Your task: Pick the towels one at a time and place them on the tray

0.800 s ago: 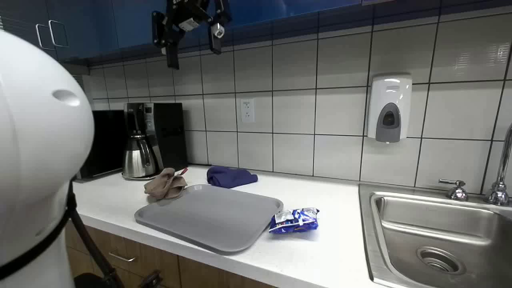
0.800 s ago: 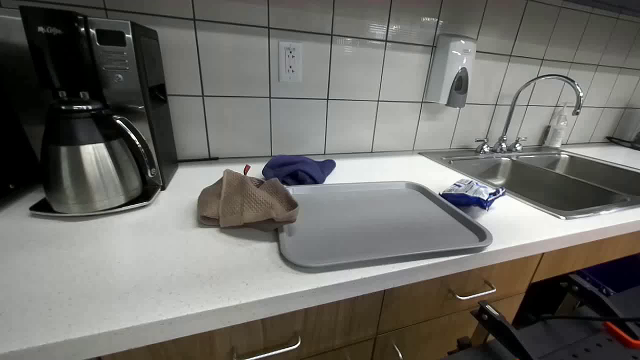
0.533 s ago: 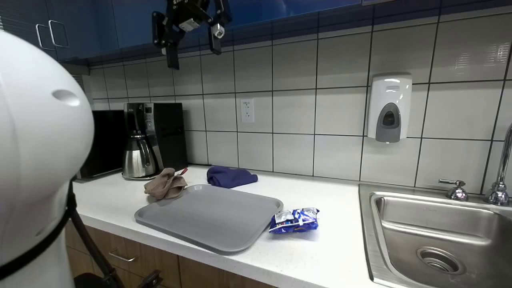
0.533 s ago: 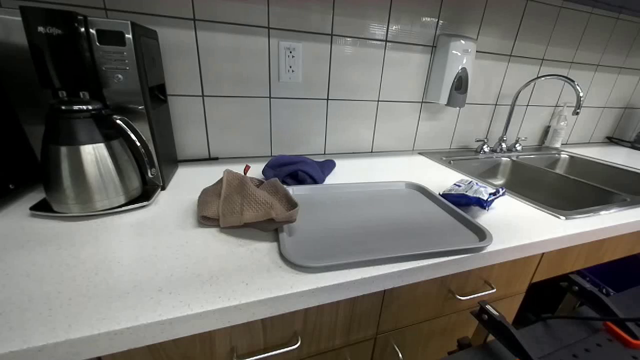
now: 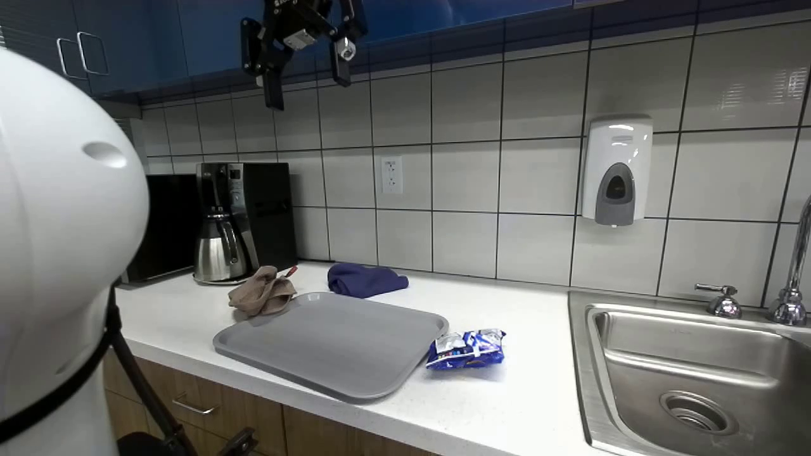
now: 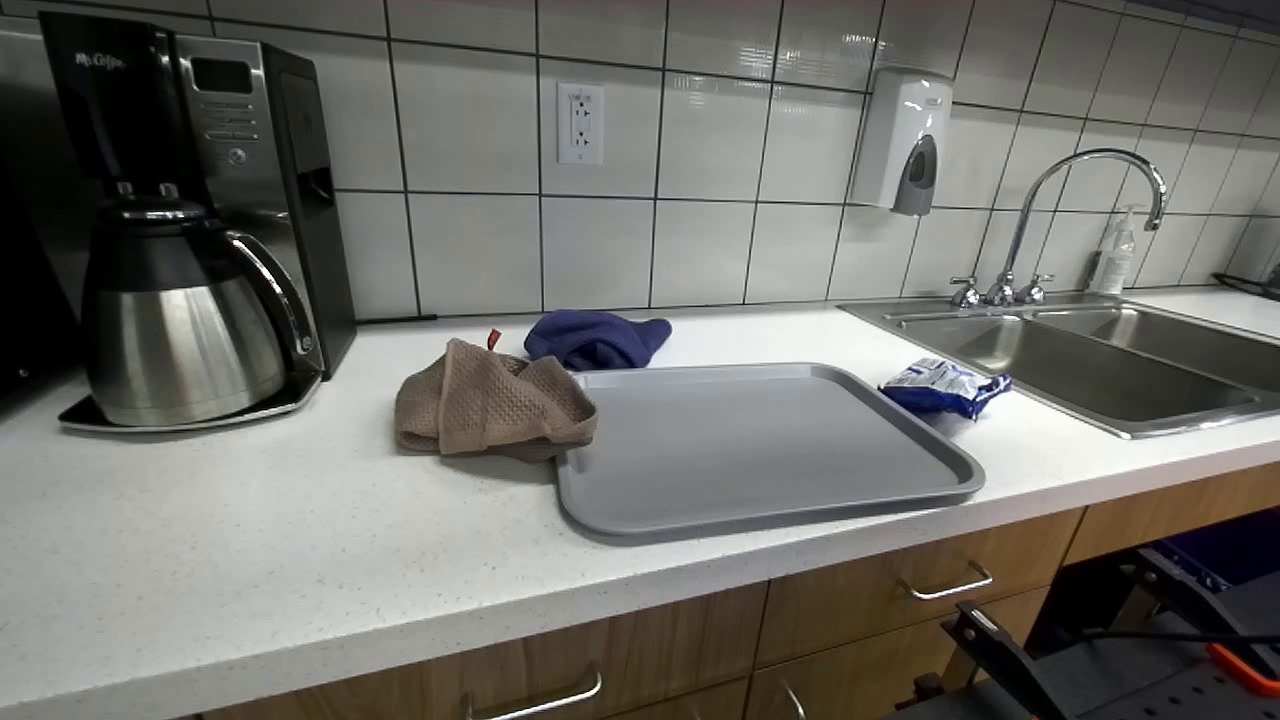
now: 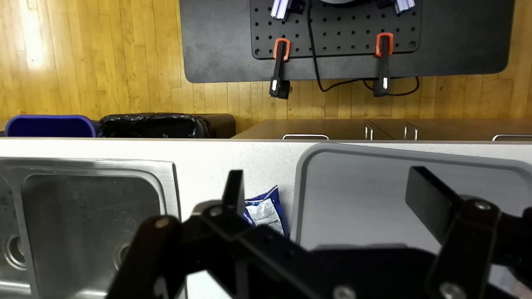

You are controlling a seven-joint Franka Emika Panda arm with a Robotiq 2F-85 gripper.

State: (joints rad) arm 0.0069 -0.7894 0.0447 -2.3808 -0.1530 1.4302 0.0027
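Jaws spread on your gripper [image 5: 308,95], nothing held. Brown towel [image 6: 497,405] at far-left corner of tray [image 6: 780,450], navy towel [image 6: 590,340] just beyond; prob. both light, soft: pinch raised fold nr ctr.

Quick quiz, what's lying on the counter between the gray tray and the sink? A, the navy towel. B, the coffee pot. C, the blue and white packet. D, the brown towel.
C: in both exterior views the blue and white packet lies beside the gray tray, on the side toward the sink.
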